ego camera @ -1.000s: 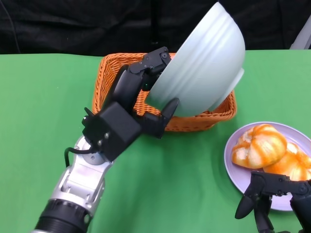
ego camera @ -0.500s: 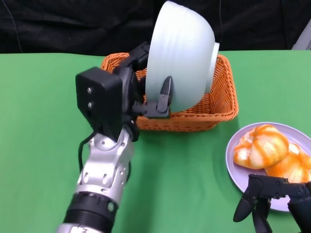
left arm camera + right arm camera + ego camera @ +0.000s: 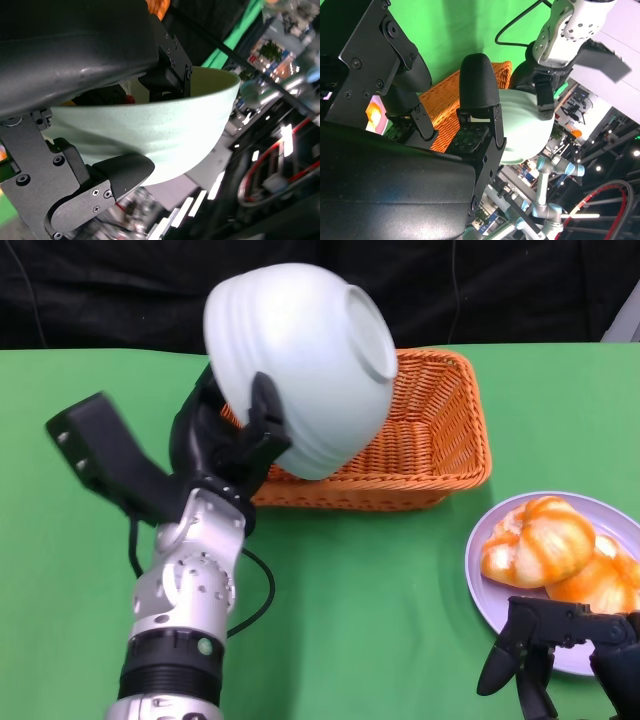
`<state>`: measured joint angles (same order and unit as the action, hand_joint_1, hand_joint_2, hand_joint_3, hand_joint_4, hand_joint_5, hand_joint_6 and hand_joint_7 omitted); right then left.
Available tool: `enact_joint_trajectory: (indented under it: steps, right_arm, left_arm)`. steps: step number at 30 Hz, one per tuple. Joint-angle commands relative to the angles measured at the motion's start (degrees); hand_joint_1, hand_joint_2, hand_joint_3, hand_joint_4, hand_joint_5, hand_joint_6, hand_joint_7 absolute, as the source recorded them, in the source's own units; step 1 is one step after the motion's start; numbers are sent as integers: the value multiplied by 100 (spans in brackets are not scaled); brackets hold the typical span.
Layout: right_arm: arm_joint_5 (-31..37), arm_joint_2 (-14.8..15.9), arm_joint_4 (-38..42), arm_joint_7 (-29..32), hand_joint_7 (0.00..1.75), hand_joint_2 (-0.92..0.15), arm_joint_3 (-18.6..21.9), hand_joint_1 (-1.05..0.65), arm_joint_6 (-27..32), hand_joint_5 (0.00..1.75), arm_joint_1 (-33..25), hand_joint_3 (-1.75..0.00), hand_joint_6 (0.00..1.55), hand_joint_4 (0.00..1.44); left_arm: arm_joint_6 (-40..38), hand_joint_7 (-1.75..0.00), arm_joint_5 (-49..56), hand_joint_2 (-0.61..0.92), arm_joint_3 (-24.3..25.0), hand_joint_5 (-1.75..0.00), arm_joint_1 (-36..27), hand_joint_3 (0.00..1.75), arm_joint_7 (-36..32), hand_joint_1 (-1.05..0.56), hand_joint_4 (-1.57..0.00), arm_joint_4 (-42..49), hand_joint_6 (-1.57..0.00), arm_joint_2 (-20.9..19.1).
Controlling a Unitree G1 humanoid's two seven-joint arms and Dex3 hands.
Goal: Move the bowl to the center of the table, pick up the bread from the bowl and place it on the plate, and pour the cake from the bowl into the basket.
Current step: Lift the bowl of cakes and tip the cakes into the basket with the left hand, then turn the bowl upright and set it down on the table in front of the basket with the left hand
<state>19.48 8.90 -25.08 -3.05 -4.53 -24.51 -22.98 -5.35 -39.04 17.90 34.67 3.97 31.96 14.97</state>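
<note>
One pale green bowl (image 3: 300, 365) is up in the air above the left end of the one orange wicker basket (image 3: 435, 430), tipped well over so that its foot faces the camera and toward the right in the head view. The left hand (image 3: 225, 445) grips it by the rim from the left, black fingers (image 3: 266, 415) lying up against the ribbed outer wall. In the left wrist view the same bowl (image 3: 165, 135) sits clamped between a finger inside the rim and a padded finger (image 3: 117, 172) under the wall. Something orange and dark shows just inside the bowl there, too hidden to name.

The basket stands on the green tabletop (image 3: 380, 590) toward the far edge, near the middle; what lies inside it cannot be made out. In the right wrist view the basket (image 3: 447, 92) shows as an orange strip behind the fingers, with the bowl (image 3: 525, 125) beside it and the silver left forearm (image 3: 565, 30) beyond.

One lilac plate (image 3: 478, 575) lies at the right, near edge of the tabletop, well apart from the basket. Two orange-and-white pieces of bread rest on it: one bread (image 3: 535, 540) toward the plate's left, a second bread (image 3: 600, 585) touching it at the right.

The right hand (image 3: 565, 650) hangs at the near rim of the plate, holding nothing, its fingers (image 3: 505, 660) apart and roughly level.
</note>
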Motion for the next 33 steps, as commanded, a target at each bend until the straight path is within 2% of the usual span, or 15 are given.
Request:
enact_joint_trajectory:
  steps: [1, 7, 9, 12, 15, 18, 22, 26, 33]
  right_arm:
    - [13, 42, -50, 7, 132, -7, 3, 17, 48, 166, 4, -175, 93, 103]
    - [-29, 40, -91, -16, 132, -7, -1, 17, 112, 165, -5, -175, 92, 103]
    - [-63, 35, -115, -30, 132, -7, -23, 17, 146, 165, -14, -175, 92, 103]
    - [-65, 64, -102, -19, 132, -7, -9, 17, 114, 165, -25, -175, 92, 103]
    - [-49, 82, -115, -16, 132, -7, 11, 18, 110, 165, -38, -175, 92, 103]
    - [-52, 79, -166, -33, 132, -7, 8, 18, 151, 164, -74, -175, 92, 102]
    - [-38, 77, -227, -32, 132, -7, 1, 18, 154, 164, -127, -175, 92, 102]
    - [-48, 88, -264, -36, 132, -7, 31, 18, 177, 164, -151, -175, 92, 102]
    - [-169, 123, -249, -95, 132, -8, 89, 19, 140, 163, -169, -175, 91, 101]
  left_arm:
    - [-119, -175, -532, 31, 263, -175, 400, 172, 246, -24, -112, 34, -91, 309]
    - [-457, -175, -1068, 26, 451, -175, 427, 174, 423, -30, -112, 139, -90, 228]
    - [-588, -175, -1218, 25, 494, -175, 410, 175, 662, -31, -112, 173, -90, 170]
    - [-788, -175, -1354, 26, 487, -175, 364, 174, 1441, -33, -113, 313, -90, 8]
    - [-903, -175, -1357, 21, 490, -175, 350, 172, 1943, -34, -113, 441, -91, -112]
    - [-1003, -175, -1339, 20, 503, -175, 302, 168, 2276, -31, -111, 457, -90, -178]
    - [-1121, -175, -1203, 22, 408, -175, 140, 162, 2386, -30, -108, 176, -88, -259]
    - [-892, -175, -532, 28, -15, -175, -156, 161, 2465, -30, -108, -324, -89, -512]
    - [-332, -166, 751, 31, -820, -175, -805, 161, 2554, -17, -106, -1380, -94, -976]
